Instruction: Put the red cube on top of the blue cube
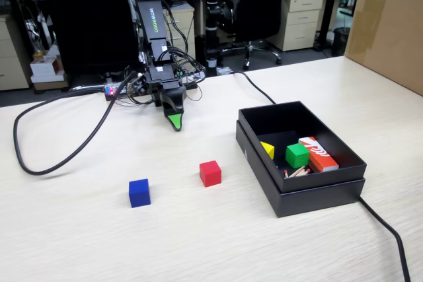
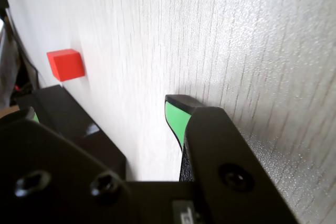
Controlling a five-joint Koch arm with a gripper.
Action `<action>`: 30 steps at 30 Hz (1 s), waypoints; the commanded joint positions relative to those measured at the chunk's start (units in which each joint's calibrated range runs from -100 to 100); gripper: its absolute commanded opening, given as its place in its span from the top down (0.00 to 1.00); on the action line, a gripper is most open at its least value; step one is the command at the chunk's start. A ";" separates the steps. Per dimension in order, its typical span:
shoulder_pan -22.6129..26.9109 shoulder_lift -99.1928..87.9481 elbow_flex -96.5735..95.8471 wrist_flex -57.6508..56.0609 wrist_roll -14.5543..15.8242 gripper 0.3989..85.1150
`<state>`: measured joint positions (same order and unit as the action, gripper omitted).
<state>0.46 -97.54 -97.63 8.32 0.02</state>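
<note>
Fixed view: your gripper (image 1: 175, 123) (opening unclear, holding nothing) could nudge the red cube (image 1: 210, 173), mid-frame, off-line.

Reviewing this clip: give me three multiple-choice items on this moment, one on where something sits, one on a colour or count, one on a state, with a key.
1. Where is the red cube in the fixed view?
A. Inside the black box
B. On the bare table, right of the blue cube
C. On top of the blue cube

2. How many cubes lie on the table outside the black box?
A. Two
B. Three
C. Four

3. What is the gripper holding?
A. The red cube
B. The blue cube
C. Nothing

Key: B, it stands apart from both; A, only red and blue; C, the gripper is behind both cubes, clear of them.
</note>
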 commanded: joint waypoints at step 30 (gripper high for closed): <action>1.90 1.21 25.37 -31.78 1.27 0.45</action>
<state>1.98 -97.02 -79.37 -18.16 0.51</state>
